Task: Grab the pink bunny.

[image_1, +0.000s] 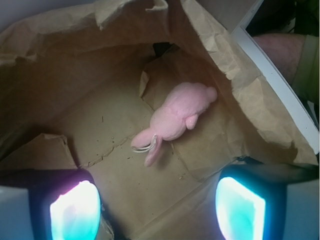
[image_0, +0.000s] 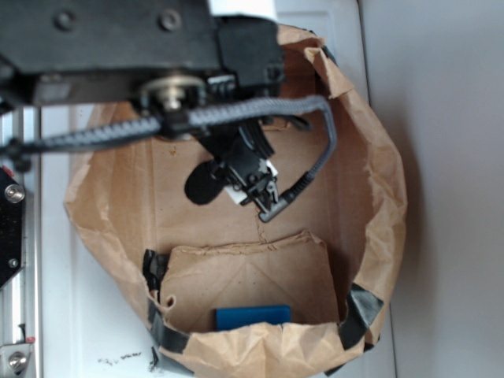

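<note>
Bunny's place: the pink bunny (image_1: 179, 116) lies on the brown floor inside the paper bag (image_0: 370, 197), its rounded end close to the bag's wall, seen only in the wrist view.
Bunny's axis: long body runs diagonally, rounded end up-right, ears and whitish loop tag (image_1: 144, 147) down-left, toward the fingers.
Gripper: the gripper (image_1: 157, 210) hangs above the bag floor with its jaws spread wide and nothing between them; both fingertips (image_1: 75, 210) glow at the bottom of the wrist view.
Bearing: the bunny sits ahead of the jaws, slightly toward the right finger, not yet between them.
Next, I'd guess: advance and lower, turning the wrist to pinch across the body.
Nearby: a blue rectangle (image_0: 252, 316) lies at the bag's near edge.
</note>
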Controlling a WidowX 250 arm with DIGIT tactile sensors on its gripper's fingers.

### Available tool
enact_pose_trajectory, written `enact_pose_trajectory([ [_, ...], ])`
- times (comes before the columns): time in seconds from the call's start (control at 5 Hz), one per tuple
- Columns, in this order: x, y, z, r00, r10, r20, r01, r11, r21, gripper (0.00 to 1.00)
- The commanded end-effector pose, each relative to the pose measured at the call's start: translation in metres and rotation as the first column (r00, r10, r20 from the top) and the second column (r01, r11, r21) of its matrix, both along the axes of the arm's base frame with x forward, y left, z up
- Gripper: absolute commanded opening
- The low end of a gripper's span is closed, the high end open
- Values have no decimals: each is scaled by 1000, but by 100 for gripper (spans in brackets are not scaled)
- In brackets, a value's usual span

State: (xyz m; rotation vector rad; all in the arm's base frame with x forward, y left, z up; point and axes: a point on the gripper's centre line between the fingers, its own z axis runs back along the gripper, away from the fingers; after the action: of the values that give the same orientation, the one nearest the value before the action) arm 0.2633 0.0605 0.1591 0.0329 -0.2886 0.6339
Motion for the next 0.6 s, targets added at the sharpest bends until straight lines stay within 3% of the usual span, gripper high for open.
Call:
enact_pose_trajectory([
  [0.0, -3, 13, 11, 999, 28, 33, -28, 1000, 8, 100],
  [0.2, -3, 13, 11, 999, 28, 33, -28, 1000, 8, 100],
  [0.4, 10, 16, -11, 991, 99, 89, -102, 995, 24, 100],
])
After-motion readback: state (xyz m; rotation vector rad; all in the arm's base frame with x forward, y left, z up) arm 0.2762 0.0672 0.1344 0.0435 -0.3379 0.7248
